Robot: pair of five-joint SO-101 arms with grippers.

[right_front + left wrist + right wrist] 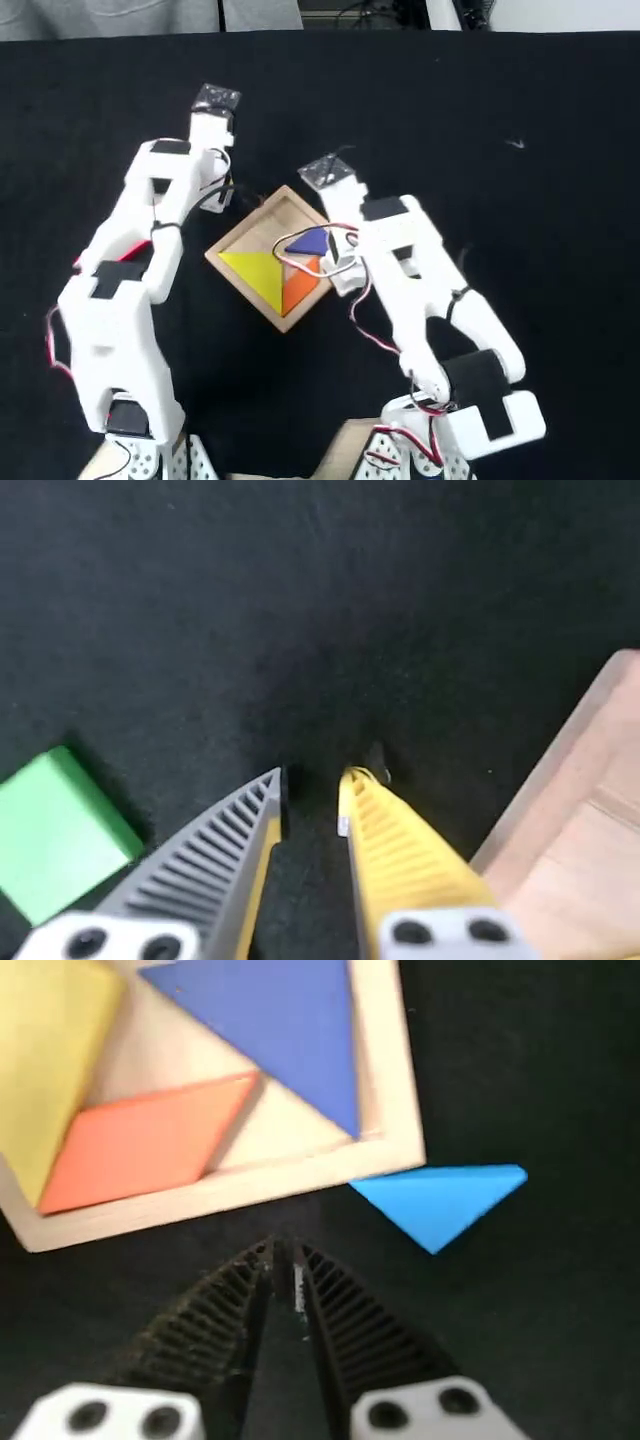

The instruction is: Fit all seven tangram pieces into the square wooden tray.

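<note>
My right jaws, pressed together and empty, are hanging by the tray (pixel 385 1060) — the light-blue triangle (pixel 440 1198) is lying just outside; left jaws slightly spread, empty.

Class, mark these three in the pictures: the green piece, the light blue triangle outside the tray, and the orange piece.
green piece (pixel 55 830), left wrist view, its top face.
light blue triangle (pixel 440 1200), right wrist view, middle of its face.
orange piece (pixel 150 1145), right wrist view, its middle.

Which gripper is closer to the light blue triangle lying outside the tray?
Right. The right gripper hangs just off the edge of the tray, with the light blue triangle close beside its tips. The left gripper is by a different tray edge, next to a green piece.
</note>
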